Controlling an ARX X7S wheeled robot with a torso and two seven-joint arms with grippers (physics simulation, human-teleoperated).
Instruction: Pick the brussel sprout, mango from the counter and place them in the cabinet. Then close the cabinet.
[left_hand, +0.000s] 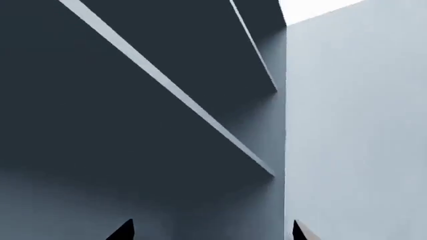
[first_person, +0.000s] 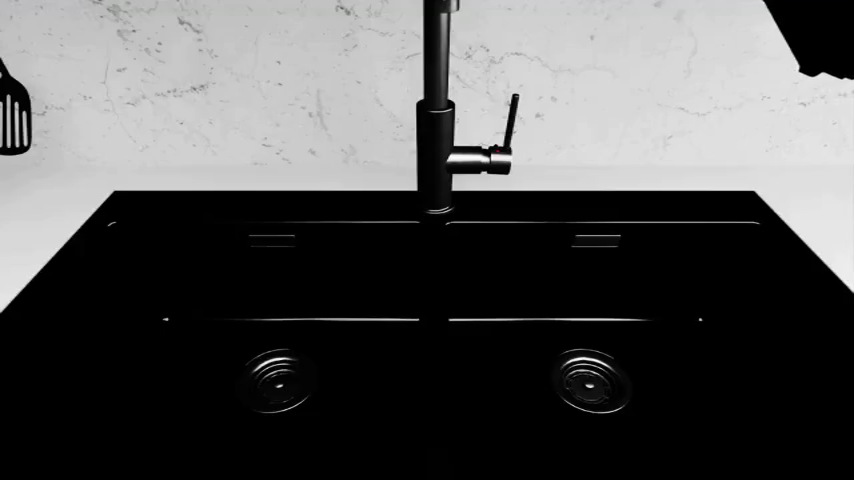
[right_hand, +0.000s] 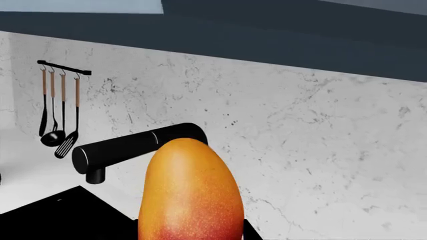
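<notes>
Head view: you are looking down on the black double-basin sink (first_person: 427, 300) set in the white counter (first_person: 54, 220), with the black faucet (first_person: 435, 110) rising at its rear centre against the marbled wall (first_person: 240, 80). A slotted utensil (first_person: 11, 110) hangs at the far left edge. No arm or fruit is clearly identifiable here; a dark shape sits in the upper right corner, unidentified.

Right wrist view: the mango (right_hand: 190, 192) fills the lower centre, upright, orange-yellow reddening toward its base, held up above the sink and in front of the faucet spout. Your right gripper's dark fingertips show on either side of it at the bottom edge. A utensil rail (right_hand: 63, 67) hangs on the wall beyond.

Left wrist view: the left gripper (left_hand: 210, 231) shows two dark fingertips (left_hand: 123, 231) spread well apart, nothing between them, facing cabinet shelves (left_hand: 167, 82). The brussel sprout is not seen.
</notes>
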